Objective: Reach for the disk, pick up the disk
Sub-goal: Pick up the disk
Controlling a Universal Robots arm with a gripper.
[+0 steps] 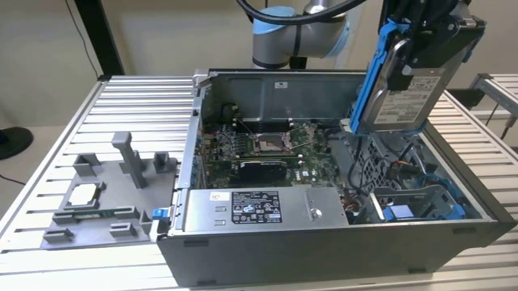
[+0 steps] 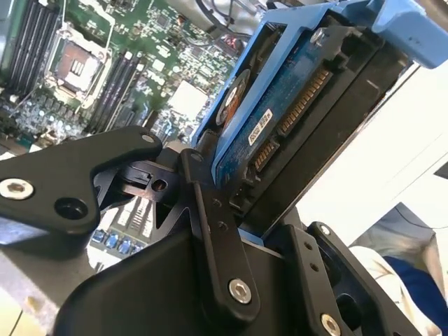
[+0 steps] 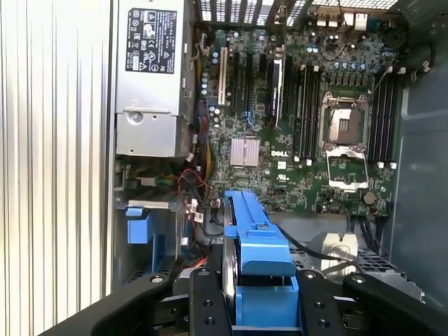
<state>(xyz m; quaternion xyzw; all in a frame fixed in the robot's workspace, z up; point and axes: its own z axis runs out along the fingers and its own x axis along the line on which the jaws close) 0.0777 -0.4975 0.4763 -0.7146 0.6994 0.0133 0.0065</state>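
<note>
The disk (image 1: 407,91) hangs in the air above the open case (image 1: 340,242), over the corner nearest the exterior view's right. It stands nearly on end: its long axis runs up and down with a slight lean, top tipped toward the exterior view's right. The white-labelled silver face looks out toward the camera there, and a bright blue rail runs down its edge on the exterior view's left. In the second wrist view the disk (image 2: 294,119) shows its blue circuit-board side and a row of gold connector contacts, framed by the same blue plastic. In the first wrist view its blue rail (image 3: 255,245) juts out over the motherboard (image 3: 294,140).

The arm comes down from above, its pale blue joint (image 1: 295,30) behind the case's back wall. The black gripper (image 1: 429,30) points downward and pinches the disk's upper end; in both wrist views its matte black bolted fingers (image 3: 318,304) press against the disk from either side.

The case is grey sheet metal, lying on its side with the panel off. Inside sit a green motherboard, a bare square socket (image 1: 267,142), and a grey box-shaped power supply (image 1: 259,209) with a black-and-white label. It rests on a ribbed aluminium table (image 1: 73,121). On the exterior view's left lies a grey plastic fixture (image 1: 105,194) with upright posts.
</note>
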